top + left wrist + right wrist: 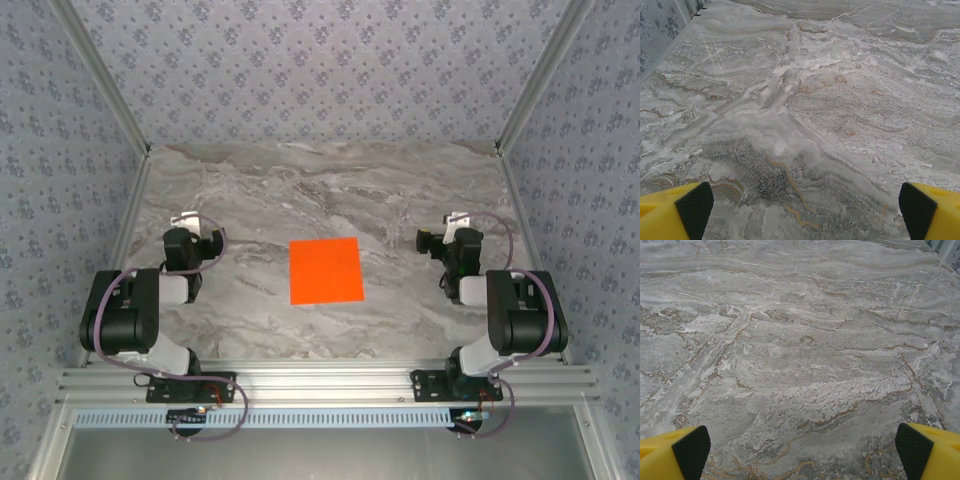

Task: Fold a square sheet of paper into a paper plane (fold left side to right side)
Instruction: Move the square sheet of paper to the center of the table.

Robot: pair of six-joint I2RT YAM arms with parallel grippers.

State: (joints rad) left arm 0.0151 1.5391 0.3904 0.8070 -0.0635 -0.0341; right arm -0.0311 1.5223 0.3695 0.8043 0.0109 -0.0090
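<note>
The square sheet of paper [326, 270], bright orange-red, lies flat and unfolded on the marble table [330, 190] midway between the two arms. My left gripper [190, 240] rests folded back well to the paper's left. My right gripper [450, 243] sits well to the paper's right. In the left wrist view the left gripper [805, 210] is open, its yellow fingertips [690, 210] wide apart over bare marble. In the right wrist view the right gripper [802, 450] is open too, its fingertips [687, 450] spread with nothing between them.
Metal frame posts [135, 130] and patterned walls [320, 60] bound the table at the left, right and back. An aluminium rail [330, 380] carrying both arm bases runs along the near edge. Bare marble surrounds the paper on all sides.
</note>
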